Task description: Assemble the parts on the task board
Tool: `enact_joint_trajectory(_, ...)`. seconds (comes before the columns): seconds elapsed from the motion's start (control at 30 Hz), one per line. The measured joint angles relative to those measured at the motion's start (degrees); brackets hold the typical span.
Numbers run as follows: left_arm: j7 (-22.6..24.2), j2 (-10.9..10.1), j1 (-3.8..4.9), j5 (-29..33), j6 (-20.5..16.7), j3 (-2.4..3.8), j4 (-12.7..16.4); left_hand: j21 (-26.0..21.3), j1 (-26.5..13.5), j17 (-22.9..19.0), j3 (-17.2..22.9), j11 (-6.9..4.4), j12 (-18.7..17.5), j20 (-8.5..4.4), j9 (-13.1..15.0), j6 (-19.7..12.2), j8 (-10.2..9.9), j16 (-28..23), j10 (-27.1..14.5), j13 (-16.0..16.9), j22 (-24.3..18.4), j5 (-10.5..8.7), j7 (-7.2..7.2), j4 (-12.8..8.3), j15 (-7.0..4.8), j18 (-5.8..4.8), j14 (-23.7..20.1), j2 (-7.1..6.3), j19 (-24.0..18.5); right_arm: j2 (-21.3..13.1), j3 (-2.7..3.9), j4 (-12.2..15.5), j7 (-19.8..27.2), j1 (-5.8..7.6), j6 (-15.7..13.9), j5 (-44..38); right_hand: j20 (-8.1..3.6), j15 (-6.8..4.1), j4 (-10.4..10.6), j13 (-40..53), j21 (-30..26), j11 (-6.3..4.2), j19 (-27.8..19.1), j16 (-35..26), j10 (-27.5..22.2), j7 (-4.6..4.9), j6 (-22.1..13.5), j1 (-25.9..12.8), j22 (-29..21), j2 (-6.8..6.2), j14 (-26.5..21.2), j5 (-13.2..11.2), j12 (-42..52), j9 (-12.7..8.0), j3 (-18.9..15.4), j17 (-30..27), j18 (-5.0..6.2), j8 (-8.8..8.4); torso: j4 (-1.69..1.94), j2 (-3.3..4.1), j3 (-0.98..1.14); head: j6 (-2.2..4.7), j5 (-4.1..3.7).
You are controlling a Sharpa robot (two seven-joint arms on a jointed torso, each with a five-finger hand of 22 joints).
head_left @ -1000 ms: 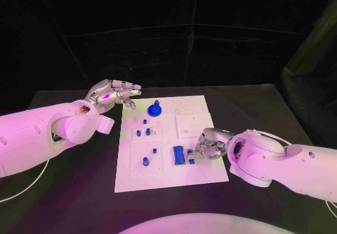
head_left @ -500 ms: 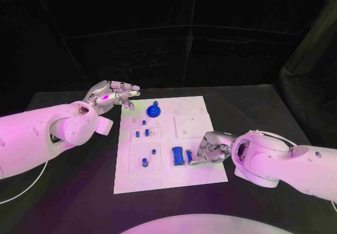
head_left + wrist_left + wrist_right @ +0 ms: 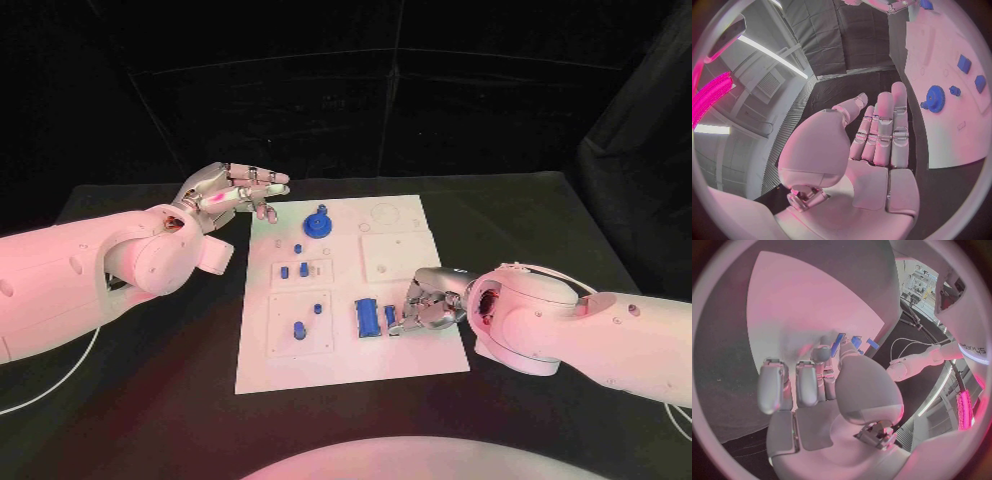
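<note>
The black table [image 3: 548, 215] has a matte, cloth-like top. On it lies the white board [image 3: 411, 355], a flat smooth rectangle with shallow square recesses, reaching from just beside the left hand to under the right hand.

The right hand [image 3: 423, 308], silver and jointed on a glossy white arm, is over the board's right edge with its fingers curled down. Its fingertips [image 3: 821, 354] are at a slim blue pin [image 3: 388, 319]; whether they pinch it, only press it or do not touch it at all I cannot tell. Just beyond that pin lies a larger blue block [image 3: 366, 318], rectangular and flat.

The left hand [image 3: 231, 192] hovers off the board's far left corner, palm facing sideways, fingers loosely extended and holding nothing. Nearest it on the board stands a round blue gear [image 3: 319, 224] with a toothed rim and a knob. Smaller blue pegs [image 3: 293, 271] sit in recesses between the two hands.
</note>
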Motion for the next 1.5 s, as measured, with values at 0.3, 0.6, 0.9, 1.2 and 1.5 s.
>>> enact_joint_trajectory(0.3,0.0,-0.07,0.0,0.0,0.0,0.0,0.05,0.0,0.0,0.0,0.0,0.0,0.0,0.0,0.0,0.0,0.0,0.0,0.0,0.01,0.0,0.0,0.0,0.0,0.0,0.0,0.0,0.0,0.0,-0.28,-0.04,0.4,0.59,-0.02,-0.51,-0.36,0.14,0.0,-0.57,-0.47,-0.78,0.08,-0.4,-0.67,-0.53,0.42,-0.79,0.52,0.0,0.03,0.0,0.0,-0.89,-0.58,-1.25,-0.56,0.0,-0.78,-0.07,-0.09,0.03,0.06,-0.1)
enact_joint_trajectory(0.6,0.12,-0.29,-0.01,0.23,0.0,-0.01,0.12,-0.26,-0.17,-0.28,-0.68,0.0,0.44,0.0,0.0,-0.23,0.48,0.0,0.0,-0.02,-0.25,0.0,0.2,0.49,0.0,0.0,0.0,0.12,0.0,-3.49,-0.16,-1.52,13.48,0.82,-3.23,13.51,1.47,2.02,-1.89,-9.27,-13.78,2.0,-10.66,-13.76,-8.58,2.47,-6.15,2.01,-7.67,-0.44,-1.13,0.49,-13.94,-0.85,-3.85,-13.62,2.81,-2.81,-0.08,-0.64,-0.11,1.53,-0.65)
enact_joint_trajectory(0.9,2.1,1.17,-0.21,3.88,0.17,-0.05,-2.93,-11.26,-3.03,-7.73,-6.02,-0.06,0.97,2.26,-0.03,-1.32,1.58,-14.4,0.04,-0.76,-7.51,0.23,-1.16,2.82,1.61,0.01,-10.72,-0.31,-9.88,2.24,0.04,-17.52,33.59,3.64,-6.02,41.97,7.01,8.73,-7.93,-27.38,-50.8,7.71,-34.2,-56.97,-21.66,6.66,-12.94,11.45,-36.56,3.73,-23.15,-1.03,-32.04,-4.2,-2.22,-44.28,6.73,-5.03,-0.02,-3.05,-0.78,5.7,-0.99)
enact_joint_trajectory(1.2,6.34,6.42,-1.84,9.22,-0.91,-0.02,-12.4,-26.72,-2.2,-19.28,-10.65,2.69,-10.46,8.27,-0.18,-0.5,-2.21,-39.75,1.22,-1.05,-20.73,0.23,-2.36,3.96,6.76,0.03,-16.57,0.52,-24.3,14.45,2.29,-38.22,46.86,4.3,-6.35,59.81,12.37,12.17,-14.26,-49.74,-71.67,10.03,-32.64,-73.68,-20.66,5.71,-15.07,8.99,-54.9,5.73,-26.69,-1.96,-42.63,-13.31,-1.55,-65.27,6.71,-5.3,-0.19,-5.48,-0.99,11.06,-0.7)
enact_joint_trajectory(1.5,7.81,9.91,-2.82,11.43,-2.82,0.06,-16.92,-28.39,-8.26,-22.57,-14.07,1.35,-17.33,7.21,-1.34,-5.49,-5.64,-46.66,-5.66,-2.16,-26.33,-0.76,-3.05,4.38,5.83,0.04,-21.53,2.62,-31.88,18.47,2.68,-45.18,50.6,4.26,-6.23,64.06,11.52,11.81,-15.09,-56.38,-78.28,9.44,-36.34,-74.88,-26.2,4.79,-20.49,-0.75,-61.85,5.5,-31.99,-3.47,-44.24,-18.28,-0.58,-71.87,6.7,-6.52,-0.05,-6.37,-0.72,12.37,-0.29)
